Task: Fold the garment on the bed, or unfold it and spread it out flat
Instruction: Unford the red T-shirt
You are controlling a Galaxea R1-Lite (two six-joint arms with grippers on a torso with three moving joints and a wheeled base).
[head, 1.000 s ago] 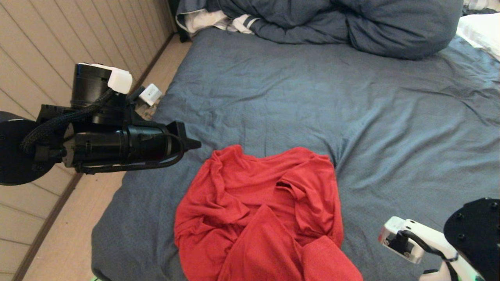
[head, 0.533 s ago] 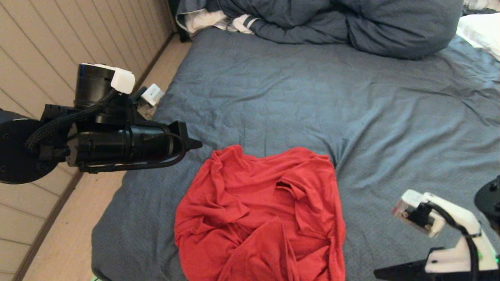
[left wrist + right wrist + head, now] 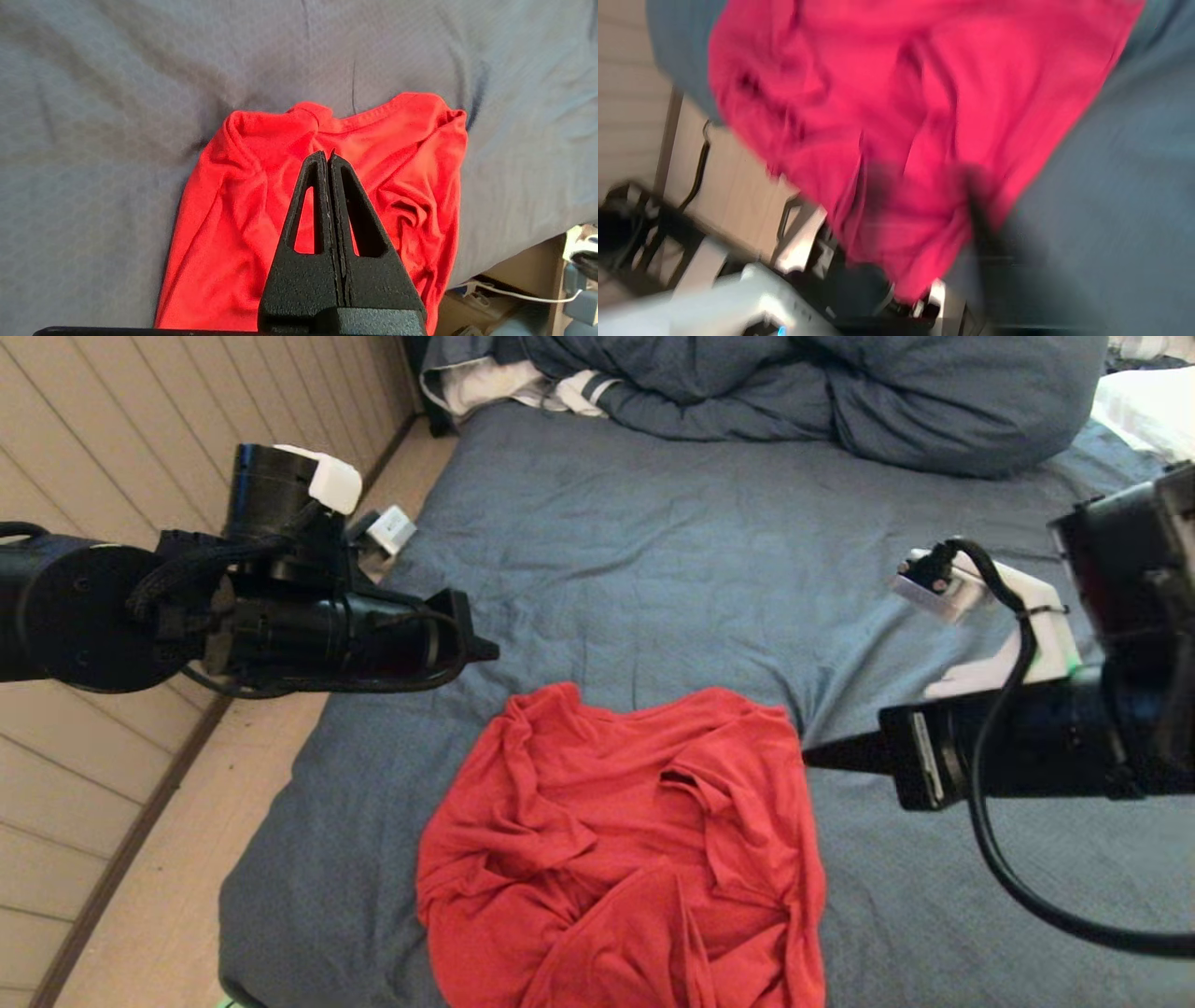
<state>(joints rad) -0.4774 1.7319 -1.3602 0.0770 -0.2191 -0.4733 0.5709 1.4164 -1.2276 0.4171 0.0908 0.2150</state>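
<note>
The garment [image 3: 621,859], a plain red T-shirt, lies crumpled on the near middle of the bed [image 3: 709,569], its lower part folded over itself. In the left wrist view the garment [image 3: 243,196] spreads beneath my left gripper [image 3: 327,156], which is shut and empty. In the head view the left gripper [image 3: 490,651] hovers above the sheet, just beyond the shirt's far left corner. My right gripper [image 3: 810,756] is shut with nothing in it, its tip level with the shirt's right edge. The right wrist view shows the garment [image 3: 924,93] blurred by motion.
A bunched dark-blue duvet [image 3: 840,401] and a white striped cloth [image 3: 523,387] lie at the head of the bed. A white pillow [image 3: 1148,406] sits at the far right. Left of the bed is pale floor [image 3: 140,915] and a panelled wall [image 3: 103,448].
The shirt's near flap has dropped from the right gripper and settled. The right arm swung up from the near right corner to the shirt's right edge. The left arm shifted slightly right.
</note>
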